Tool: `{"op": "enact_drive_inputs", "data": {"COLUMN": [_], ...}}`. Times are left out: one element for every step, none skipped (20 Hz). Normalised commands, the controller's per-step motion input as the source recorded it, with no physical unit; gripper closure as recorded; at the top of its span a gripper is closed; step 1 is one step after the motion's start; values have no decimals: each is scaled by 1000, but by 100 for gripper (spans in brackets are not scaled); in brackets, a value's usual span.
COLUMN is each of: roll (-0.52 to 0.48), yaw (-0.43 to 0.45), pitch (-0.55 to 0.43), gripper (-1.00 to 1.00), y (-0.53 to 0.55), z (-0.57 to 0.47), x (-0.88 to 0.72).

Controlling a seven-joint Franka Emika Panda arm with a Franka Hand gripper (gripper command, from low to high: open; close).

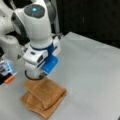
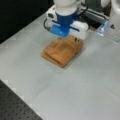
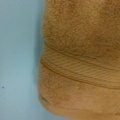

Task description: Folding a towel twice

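Wrist view: the table (image 3: 17,50) fills the 9 o'clock side as pale blue-grey, and the towel (image 3: 82,37) fills the rest, its terry pile crossed by a paler woven band (image 3: 80,70) running from 9 toward 4 o'clock. No fingers show here. In both front views the table (image 1: 95,75) carries the towel (image 1: 46,97) as a compact stacked bundle, with at least two layers showing along its edges, so the folding looks largely or wholly done. In a front view the towel (image 2: 62,50) lies at about 12 o'clock of centre, the arm directly over its far edge. The gripper (image 1: 33,76) sits at the bundle's 11 o'clock corner, close above or touching the cloth; its fingers are hidden by the wrist housing, so whether they are spread, closed or pinching cloth cannot be told. A small orange object (image 1: 10,79) lies at 9 o'clock, apart from the towel.

Risks, as judged: if cloth is caught between the fingers, lifting would drag the top layer and undo the fold. The upper layer sits skewed on the lower, so any sideways brush could slide it off. Soft terry may also spring open at the crease.
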Motion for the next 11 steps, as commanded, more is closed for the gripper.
{"op": "enact_drive_inputs", "data": {"roll": [17,20,26,35,42,47,39,39,45,58,62], "yaw": [-227,-243,-227,-230,-215,-196,-189,-174,-161,-163,-152], "pitch": [-248,-255,-253,-249,-246,-244,-247,-247,-244,-242,-240], "gripper": [-100,-100,-100,-100,-100,-100,-100,-100,-100,-100,-100], "y": [423,416,385,363,324,281,239,198,150,109,80], "z": [-131,-132,-132,-127,-122,-115,-111,-108,-102,-97,-94], "x": [-189,-191,-198,-209,-219,-227,-232,-235,-236,-238,-240]}}
